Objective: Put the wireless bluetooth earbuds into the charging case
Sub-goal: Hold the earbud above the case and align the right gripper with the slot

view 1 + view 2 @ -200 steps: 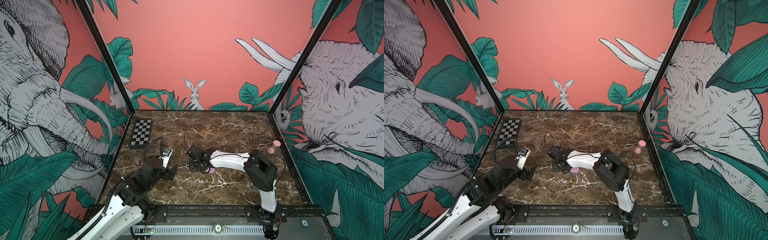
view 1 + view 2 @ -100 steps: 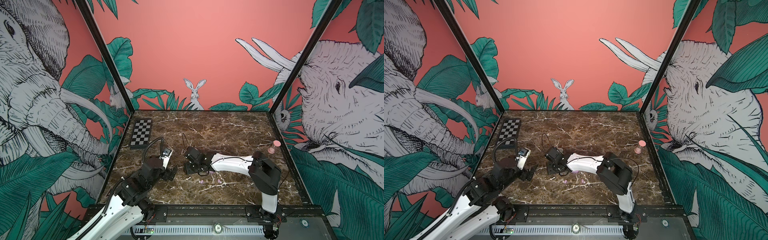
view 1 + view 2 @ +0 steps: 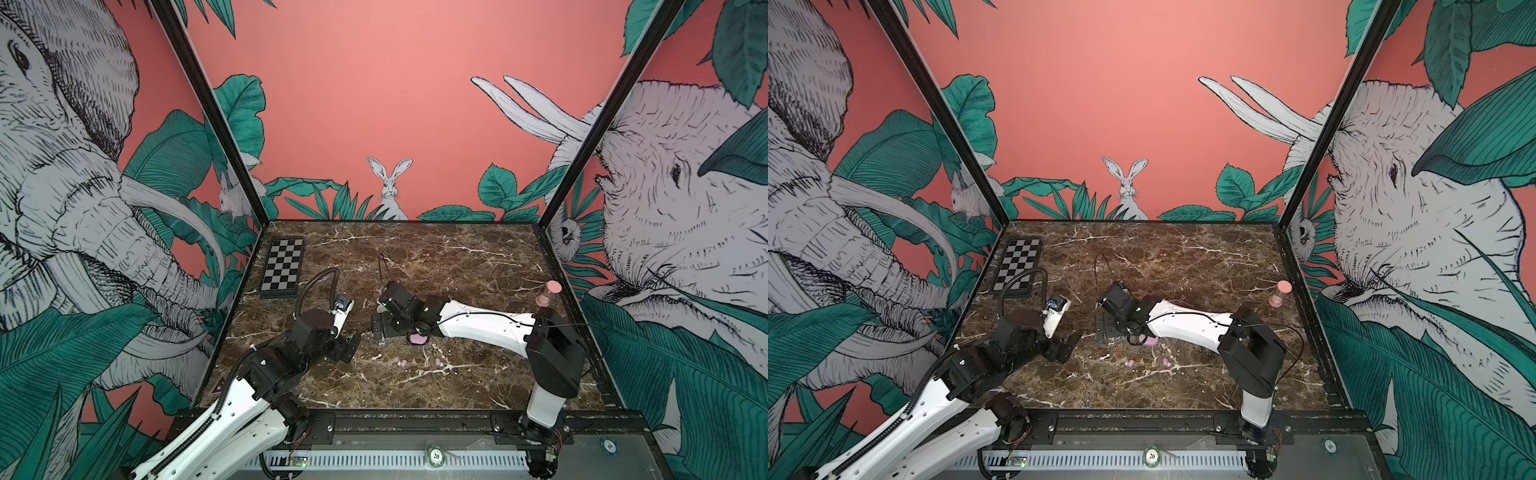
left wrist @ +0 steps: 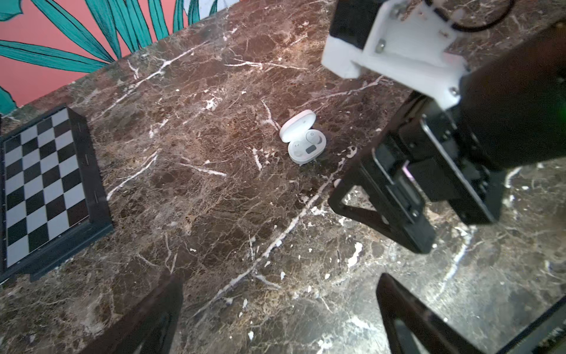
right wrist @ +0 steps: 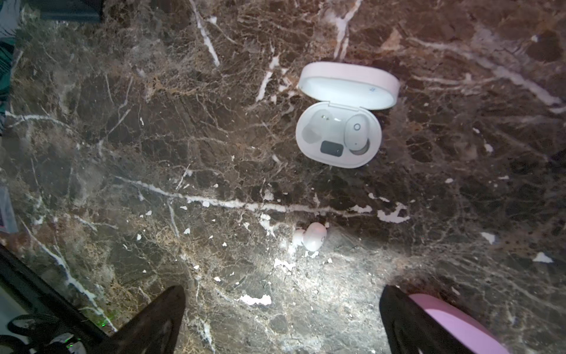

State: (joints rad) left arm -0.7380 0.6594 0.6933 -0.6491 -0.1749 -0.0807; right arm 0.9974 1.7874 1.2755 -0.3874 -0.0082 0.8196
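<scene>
- The brown marble table is carrying everything, and the white charging case is sitting open on it with its lid tipped back.
- The left arm is reaching in from the front edge. Its left hand is hanging over the table well short of the white charging case, fingers spread wide with nothing between them.
- The right arm is stretching across the middle. Its right hand is hovering on the side of the white charging case away from the lid, fingers spread wide and gripping nothing.
- The chessboard is lying flat by the left wall, well apart from the white charging case.
- The pink hourglass is standing upright by the right wall, far from the white charging case.
- The lilac case is lying just beside one finger of the right hand, farther from the white charging case than the loose bud.
- One white earbud is sitting in a socket of the white charging case, while the other socket is showing bare.
- The loose white earbud is lying on the table near the white charging case, on the side away from its lid.
- A lilac earbud and a second lilac earbud are lying apart from each other. They seem farther from the white charging case than the lilac case is, though the right hand is covering that spot in both top views.
</scene>
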